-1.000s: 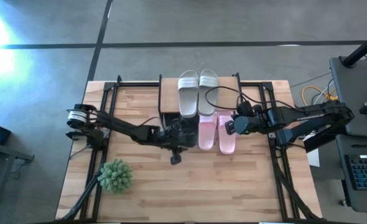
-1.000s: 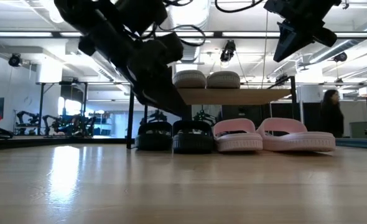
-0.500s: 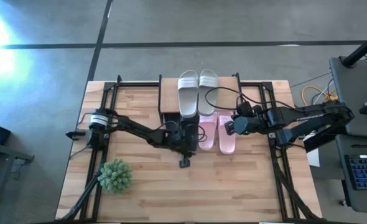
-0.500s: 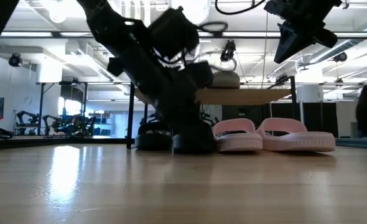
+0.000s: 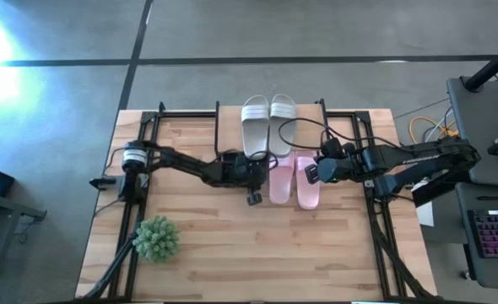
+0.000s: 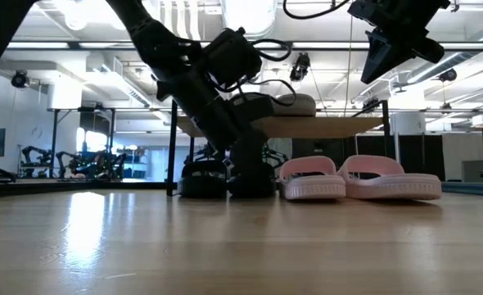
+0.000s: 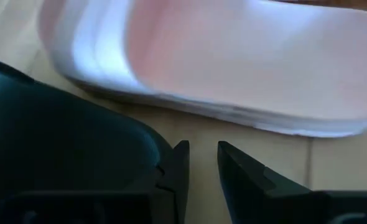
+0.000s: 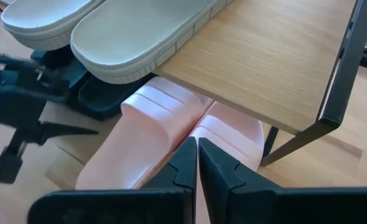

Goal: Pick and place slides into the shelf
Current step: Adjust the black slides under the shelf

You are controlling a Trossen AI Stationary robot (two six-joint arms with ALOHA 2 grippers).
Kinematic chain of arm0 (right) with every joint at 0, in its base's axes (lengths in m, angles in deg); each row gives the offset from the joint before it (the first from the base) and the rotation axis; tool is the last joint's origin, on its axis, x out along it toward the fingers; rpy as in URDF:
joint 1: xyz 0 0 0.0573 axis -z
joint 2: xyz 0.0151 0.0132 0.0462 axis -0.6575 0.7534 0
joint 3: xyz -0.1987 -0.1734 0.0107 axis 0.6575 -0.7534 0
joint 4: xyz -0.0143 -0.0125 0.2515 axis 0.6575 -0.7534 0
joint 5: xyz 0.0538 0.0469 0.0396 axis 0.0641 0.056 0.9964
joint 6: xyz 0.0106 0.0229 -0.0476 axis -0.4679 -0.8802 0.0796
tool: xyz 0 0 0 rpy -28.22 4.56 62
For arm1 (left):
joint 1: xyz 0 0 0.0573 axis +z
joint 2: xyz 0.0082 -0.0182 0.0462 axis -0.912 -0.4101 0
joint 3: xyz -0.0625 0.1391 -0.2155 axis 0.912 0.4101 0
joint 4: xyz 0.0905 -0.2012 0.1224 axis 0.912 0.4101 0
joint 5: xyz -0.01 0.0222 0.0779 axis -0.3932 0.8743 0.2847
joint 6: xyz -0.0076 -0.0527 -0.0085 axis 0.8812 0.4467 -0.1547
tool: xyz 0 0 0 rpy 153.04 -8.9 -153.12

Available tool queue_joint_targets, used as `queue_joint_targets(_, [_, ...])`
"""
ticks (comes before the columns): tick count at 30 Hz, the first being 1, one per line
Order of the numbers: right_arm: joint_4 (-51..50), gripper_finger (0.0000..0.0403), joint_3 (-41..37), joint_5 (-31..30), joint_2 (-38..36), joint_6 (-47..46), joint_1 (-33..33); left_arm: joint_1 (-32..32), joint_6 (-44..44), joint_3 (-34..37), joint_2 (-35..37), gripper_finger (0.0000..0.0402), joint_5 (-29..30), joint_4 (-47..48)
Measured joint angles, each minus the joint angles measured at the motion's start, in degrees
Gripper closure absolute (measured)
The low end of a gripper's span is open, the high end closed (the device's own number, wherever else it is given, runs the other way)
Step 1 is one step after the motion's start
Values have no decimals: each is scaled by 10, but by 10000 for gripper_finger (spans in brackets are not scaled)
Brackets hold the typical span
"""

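The shelf [image 5: 228, 127] stands at the table's far middle, with two grey-white slides [image 5: 268, 122] lying on its board. Two pale pink slides [image 5: 295, 181] lie side by side on the table under its right half. Two black slides [image 6: 202, 179] lie under its left half. My left gripper [image 7: 202, 165] is low at the right black slide [image 7: 59, 143], beside the pink pair. Its fingers stand a little apart with bare wood between them. My right gripper [image 8: 197, 155] hangs shut above the pink slides, touching nothing. My left gripper lies with the outer side of one finger [image 7: 174, 171] against the near end of the right black slide [image 7: 143, 152]; nothing is between the fingers. The fingers come slanting down from the table's left. The slide lies flat on the table, partly under the shelf.
A green spiky plant ball [image 5: 156, 238] sits near the table's near left corner. Black frame rails [image 5: 148, 135] run along the left and right sides of the table. Bare wood stretches across the near half.
My left gripper has gone toward the table's right and far edges and sunk toward the table. It now stands low in front of the right black slide under the shelf. Its finger gap shows no change.
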Motion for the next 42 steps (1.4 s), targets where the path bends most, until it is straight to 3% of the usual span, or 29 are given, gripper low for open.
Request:
queue_joint_targets(6, [0,394,0,-2,0,-2,0,3,-1,-2,9,332,1,2])
queue_joint_targets(11, [0,394,0,-2,0,-3,0,-31,-3,4,64,332,-1,7])
queue_joint_targets(21, [4,394,0,-5,0,-3,0,-74,49,45,151,332,18,225])
queue_joint_targets(25, [11,394,0,-5,0,0,0,-79,78,84,161,332,75,221])
queue_joint_targets(33, [14,394,0,-5,2,-1,0,-74,77,151,142,332,130,132])
queue_joint_targets(42, [18,394,0,-5,8,-3,0,-36,32,158,106,332,190,78])
